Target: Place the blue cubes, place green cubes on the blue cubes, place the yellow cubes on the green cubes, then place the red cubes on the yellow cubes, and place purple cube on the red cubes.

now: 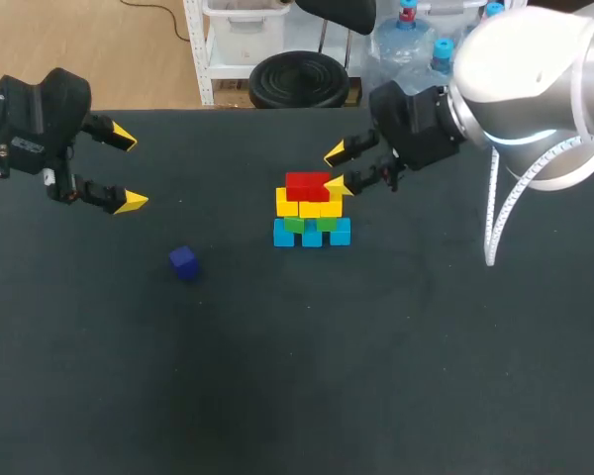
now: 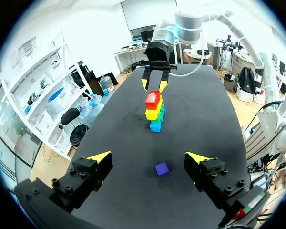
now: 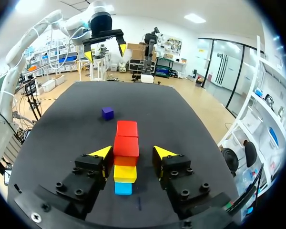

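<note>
1. Black table [image 1: 396, 376], and the stack [image 1: 312, 213] stands near its middle: blue cubes [image 1: 312, 236] at the base, then green cubes [image 1: 294, 225], yellow cubes [image 1: 310, 208], red cubes [image 1: 308, 185] on top.
2. Right gripper [image 1: 337, 169] is level with the stack's top, fingers half open, and a red cube sits on the stack right by the tips.
3. Purple cube [image 1: 184, 262] lies alone, well apart from the stack, on the left arm's side.
4. Left gripper [image 1: 128, 169] hangs beyond the purple cube from the stack, fingers wide apart.

Head cam: fixed, high behind the robot, looking down on the table [image 1: 426, 396]; cube stack [image 1: 312, 210] just above frame centre. Left wrist cam: looks along the table, stack far ahead of the left gripper [image 2: 148, 156]. Right wrist cam: close, stack right under the right gripper [image 3: 132, 151]. All three share stack and purple cube [image 1: 184, 261].
</note>
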Available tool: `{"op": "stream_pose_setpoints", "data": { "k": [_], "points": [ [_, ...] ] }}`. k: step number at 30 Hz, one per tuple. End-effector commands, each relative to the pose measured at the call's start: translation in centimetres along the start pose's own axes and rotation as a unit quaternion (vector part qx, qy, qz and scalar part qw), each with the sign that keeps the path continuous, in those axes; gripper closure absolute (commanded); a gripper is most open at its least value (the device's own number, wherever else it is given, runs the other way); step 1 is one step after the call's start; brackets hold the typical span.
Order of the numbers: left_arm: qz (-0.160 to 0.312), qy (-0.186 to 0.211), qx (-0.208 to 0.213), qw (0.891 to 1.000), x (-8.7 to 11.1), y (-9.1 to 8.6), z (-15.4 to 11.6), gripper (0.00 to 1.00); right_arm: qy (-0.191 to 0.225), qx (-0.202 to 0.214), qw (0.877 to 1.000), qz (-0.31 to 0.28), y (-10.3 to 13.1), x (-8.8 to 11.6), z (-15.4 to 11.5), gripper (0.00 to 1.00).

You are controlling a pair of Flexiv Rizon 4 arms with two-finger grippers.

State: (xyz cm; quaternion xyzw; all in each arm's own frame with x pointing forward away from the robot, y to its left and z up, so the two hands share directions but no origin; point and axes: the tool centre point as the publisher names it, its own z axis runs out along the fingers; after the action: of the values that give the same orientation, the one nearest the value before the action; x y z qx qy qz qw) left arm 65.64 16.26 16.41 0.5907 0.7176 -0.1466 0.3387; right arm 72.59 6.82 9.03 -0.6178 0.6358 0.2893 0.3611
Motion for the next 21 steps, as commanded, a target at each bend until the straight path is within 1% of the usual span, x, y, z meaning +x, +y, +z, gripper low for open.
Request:
{"op": "stream_pose_setpoints", "data": {
  "k": [1,2,5,7,9,13,16,17,18,20,21],
  "points": [
    [0.002,-0.005,-0.001,1.0,0.2,0.0,0.0,0.0,-0.002,-0.002,1.0,0.0,-0.1,0.1,0.1,0.46],
    [0.002,-0.005,-0.001,1.0,0.2,0.0,0.0,0.0,-0.001,-0.002,1.0,-0.001,-0.1,0.1,0.1,0.48],
    [0.002,-0.005,-0.001,1.0,0.2,0.0,0.0,0.0,-0.001,-0.002,1.0,-0.001,-0.1,0.1,0.0,0.45],
    [0.002,-0.005,-0.001,1.0,0.2,0.0,0.0,0.0,-0.001,-0.002,1.0,-0.001,0.0,0.1,-0.2,0.45],
    [0.002,-0.005,-0.001,1.0,0.2,0.0,0.0,0.0,0.0,0.0,1.0,0.0,0.2,0.1,-0.7,0.44],
    [0.002,-0.005,-0.001,1.0,0.2,0.0,0.0,0.0,0.0,0.003,1.0,0.002,0.7,0.2,-1.7,0.4],
    [0.002,-0.005,-0.001,1.0,0.2,0.0,0.0,0.0,-0.007,0.007,1.0,-0.001,1.1,0.5,-3.0,0.3],
    [0.002,-0.005,-0.001,1.0,0.2,0.0,0.0,0.0,-0.013,0.007,1.0,-0.002,1.3,0.7,-3.7,0.14],
    [0.002,-0.005,-0.001,1.0,0.2,0.0,0.0,0.0,-0.02,0.008,1.0,0.001,1.4,0.9,-4.3,0.0],
    [0.002,-0.005,-0.001,1.0,0.2,0.0,0.0,0.0,-0.044,0.008,0.999,0.009,1.3,1.4,-5.6,0.0],
    [0.002,-0.005,-0.001,1.0,0.2,0.0,0.0,0.0,-0.044,0.011,0.999,0.008,1.3,1.7,-6.2,0.0]
  ]
}}
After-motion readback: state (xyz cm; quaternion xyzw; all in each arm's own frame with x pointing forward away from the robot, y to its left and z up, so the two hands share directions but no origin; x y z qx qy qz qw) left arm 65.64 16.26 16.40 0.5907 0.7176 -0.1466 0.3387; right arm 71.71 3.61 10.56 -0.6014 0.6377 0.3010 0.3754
